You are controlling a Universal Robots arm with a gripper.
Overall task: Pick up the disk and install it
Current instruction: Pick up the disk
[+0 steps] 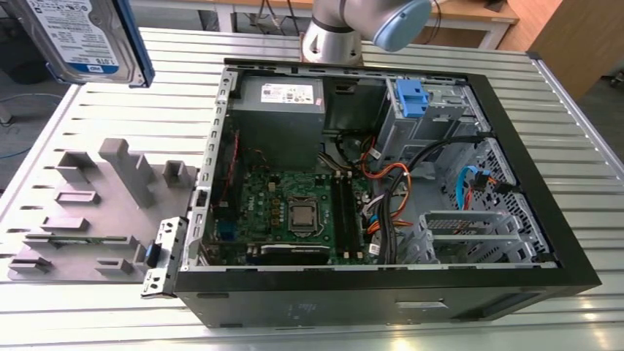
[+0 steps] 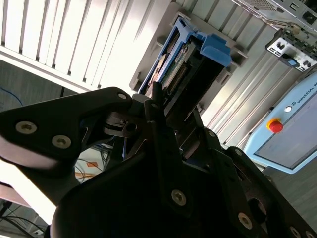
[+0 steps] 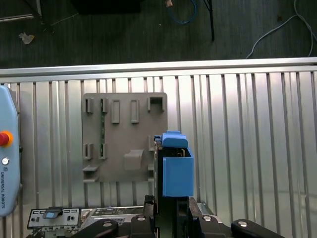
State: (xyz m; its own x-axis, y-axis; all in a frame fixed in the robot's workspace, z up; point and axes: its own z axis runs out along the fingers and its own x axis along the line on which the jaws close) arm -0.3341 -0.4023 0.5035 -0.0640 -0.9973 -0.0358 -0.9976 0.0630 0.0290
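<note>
exterior view showed the disk (image 1: 80, 36) held high in the air at the exterior view's far left, label side toward the camera, its blue bracket (image 1: 137, 44) running down one edge. it hung well apart from the open computer case (image 1: 546, 219), which lay on its side on the slatted metal table (image 1: 585, 131). inside the case were a green motherboard (image 1: 283, 208), a grey power supply box (image 1: 283, 102) with a white sticker, and a bare blue plastic tab (image 1: 410, 99) at the drive bay. a grey fixture plate (image 1: 93, 212) with upright blocks lay just beside the case, on the exterior view's left. the arm's base joint (image 1: 337, 33) stood behind the case.

in both wrist views the gripper (image 2: 173, 106) (image 3: 171, 208) was clamped on the disk (image 2: 183, 64) (image 3: 176, 171), seen edge-on with the bracket's blue end farthest from the gripper. in the first wrist view the fixture plate (image 3: 124, 134) and table (image 3: 247, 148) lay beyond the disk, and a light blue pendant (image 3: 7, 168) with a red button (image 3: 4, 138) sat at the table's edge.
</note>
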